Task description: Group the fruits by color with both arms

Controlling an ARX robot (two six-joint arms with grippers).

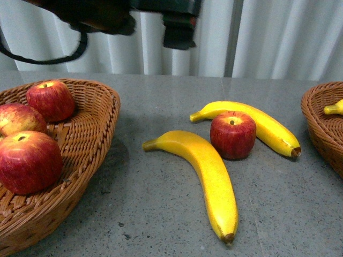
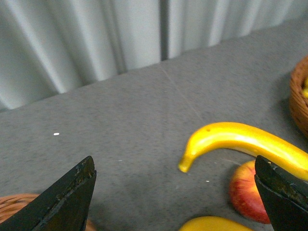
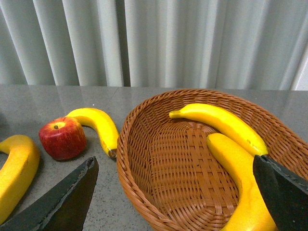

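Observation:
On the grey table a red apple (image 1: 233, 134) sits between two yellow bananas: a near one (image 1: 208, 176) and a far one (image 1: 256, 126). Three red apples (image 1: 28, 159) lie in the left wicker basket (image 1: 91, 139). The right wicker basket (image 1: 321, 120) holds two bananas (image 3: 226, 126), seen in the right wrist view. My left gripper (image 2: 175, 202) is open and empty above the table near the far banana (image 2: 240, 142) and the loose apple (image 2: 248, 192). My right gripper (image 3: 175, 197) is open and empty over the right basket (image 3: 144, 187).
A pleated white curtain (image 1: 268, 37) closes off the back of the table. A black arm part and cable (image 1: 102, 21) hang at the top left of the front view. Bare grey tabletop (image 1: 155, 214) lies between the left basket and the near banana.

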